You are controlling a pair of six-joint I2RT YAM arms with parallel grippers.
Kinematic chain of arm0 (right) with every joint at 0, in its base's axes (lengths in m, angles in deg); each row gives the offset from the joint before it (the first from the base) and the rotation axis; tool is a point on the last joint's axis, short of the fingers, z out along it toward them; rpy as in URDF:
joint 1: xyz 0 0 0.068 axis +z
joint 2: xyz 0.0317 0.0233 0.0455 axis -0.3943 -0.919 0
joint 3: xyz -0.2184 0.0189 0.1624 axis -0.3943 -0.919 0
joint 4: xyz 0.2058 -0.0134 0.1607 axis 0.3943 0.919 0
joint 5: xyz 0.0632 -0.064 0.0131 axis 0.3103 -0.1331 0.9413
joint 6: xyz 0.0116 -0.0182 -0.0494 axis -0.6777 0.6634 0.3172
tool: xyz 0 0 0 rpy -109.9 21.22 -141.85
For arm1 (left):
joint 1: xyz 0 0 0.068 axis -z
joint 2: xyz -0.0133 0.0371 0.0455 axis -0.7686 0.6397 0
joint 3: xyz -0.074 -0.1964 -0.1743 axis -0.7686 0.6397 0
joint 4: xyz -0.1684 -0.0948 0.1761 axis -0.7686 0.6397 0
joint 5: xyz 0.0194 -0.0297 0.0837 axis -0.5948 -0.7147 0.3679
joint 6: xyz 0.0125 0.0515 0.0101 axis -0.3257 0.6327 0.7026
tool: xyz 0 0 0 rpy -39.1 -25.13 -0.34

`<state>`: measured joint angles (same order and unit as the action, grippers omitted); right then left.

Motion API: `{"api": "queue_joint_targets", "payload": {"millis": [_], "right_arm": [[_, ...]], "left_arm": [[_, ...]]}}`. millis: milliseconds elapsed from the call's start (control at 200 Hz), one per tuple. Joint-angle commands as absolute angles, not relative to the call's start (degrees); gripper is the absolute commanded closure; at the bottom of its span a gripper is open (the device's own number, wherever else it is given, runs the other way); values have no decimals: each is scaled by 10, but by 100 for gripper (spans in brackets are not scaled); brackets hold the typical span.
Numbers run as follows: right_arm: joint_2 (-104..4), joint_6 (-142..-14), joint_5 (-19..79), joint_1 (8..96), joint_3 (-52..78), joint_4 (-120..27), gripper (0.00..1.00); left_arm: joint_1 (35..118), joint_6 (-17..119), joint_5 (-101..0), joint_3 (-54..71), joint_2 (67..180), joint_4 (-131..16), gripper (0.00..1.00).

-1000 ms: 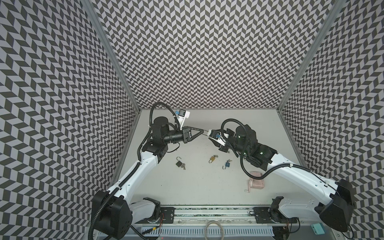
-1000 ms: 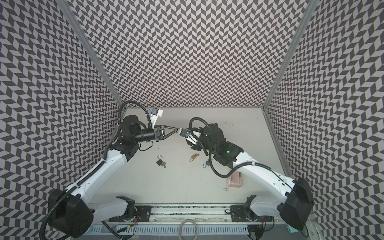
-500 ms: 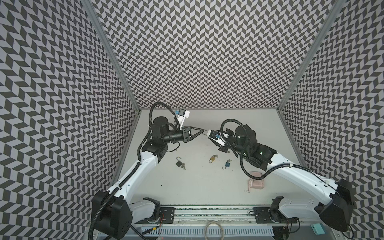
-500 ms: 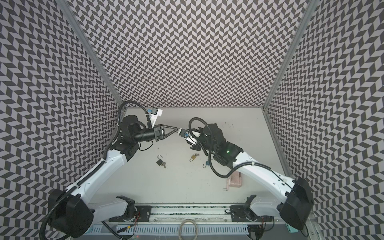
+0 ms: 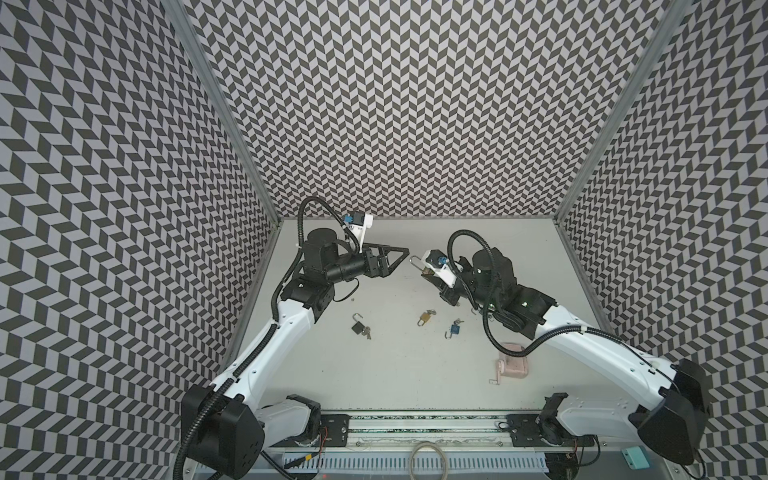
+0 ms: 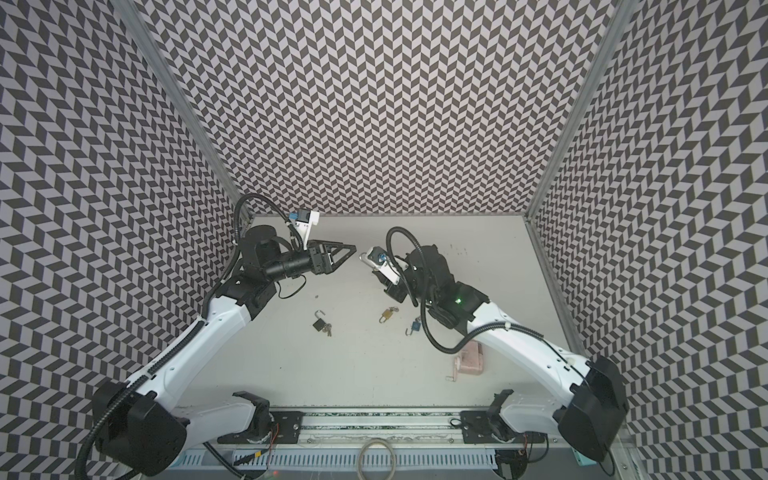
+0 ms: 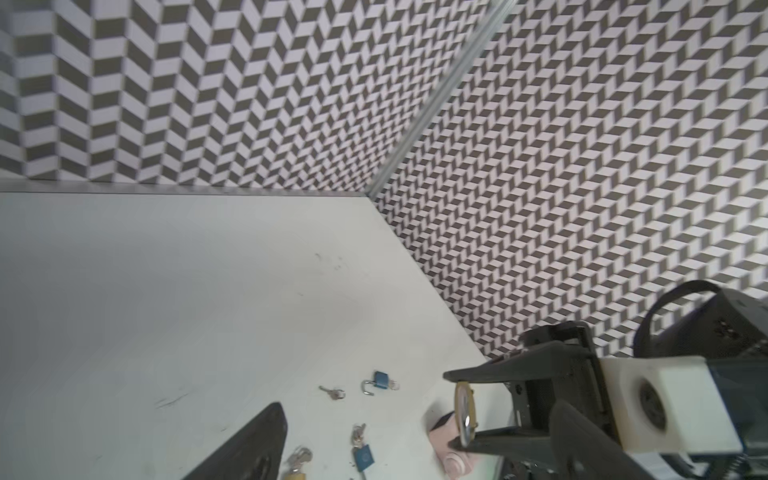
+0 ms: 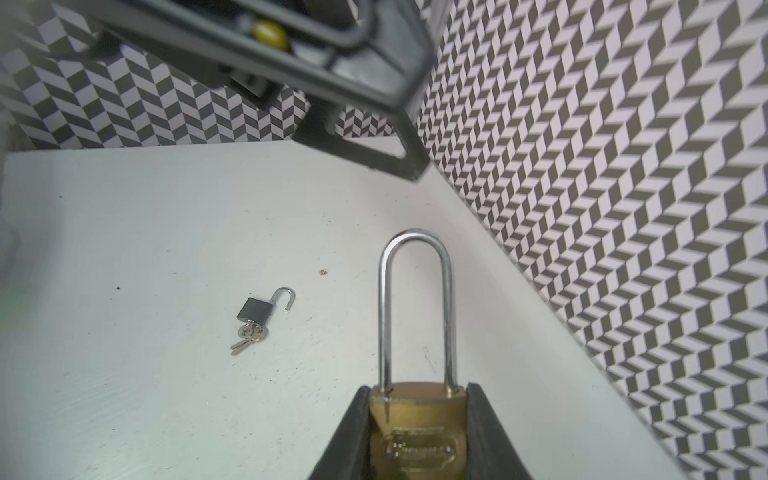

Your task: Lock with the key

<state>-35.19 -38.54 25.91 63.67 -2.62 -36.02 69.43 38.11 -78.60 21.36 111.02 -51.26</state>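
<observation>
Padlock [image 8: 417, 419], brass with a long steel shackle [image 8: 415, 299], is clamped across its width, by its narrow sides, in the right gripper [image 8: 417, 390]. It is lifted off the table [image 5: 415, 386] at about twelve o'clock from the table's middle, taking the back wall as twelve in the top views. That grip leaves the shackle free and aimed at nine o'clock, toward the left gripper [image 5: 395, 258], whose jaws stand wide apart and hold nothing; I judge the lock is offered this way for the other arm to work on. Both shackle legs reach the body, but I cannot tell whether it is latched. No key shows on it, and its keyway end is buried toward the palm. A small gap of air separates the shackle's crown from the left fingertips [image 5: 406, 250]. Below it, a black padlock [image 5: 357, 328] with keys [image 8: 248, 337] lies at seven o'clock, a small brass padlock [image 5: 424, 318] at six, and a blue padlock [image 5: 454, 329] at five. Bare table opens toward six, and the walls stand well apart from both arms.
</observation>
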Motion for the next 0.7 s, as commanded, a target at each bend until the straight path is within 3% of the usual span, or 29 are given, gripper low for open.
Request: {"api": "queue_joint_targets", "payload": {"millis": [0,180,381,696], "right_arm": [[-375,-481,285,583,-27,-321,100],[-450,-542,264,531,-11,-276,100],[-567,-557,250,501,63,-219,100],[-692,-558,207,485,128,-223,100]], "left_arm": [[722,424,-626,208,1099,-426,1],[810,386,-491,277,1086,-433,1],[851,333,-477,371,1089,-507,2],[850,331,-487,379,1125,-521,1]]}}
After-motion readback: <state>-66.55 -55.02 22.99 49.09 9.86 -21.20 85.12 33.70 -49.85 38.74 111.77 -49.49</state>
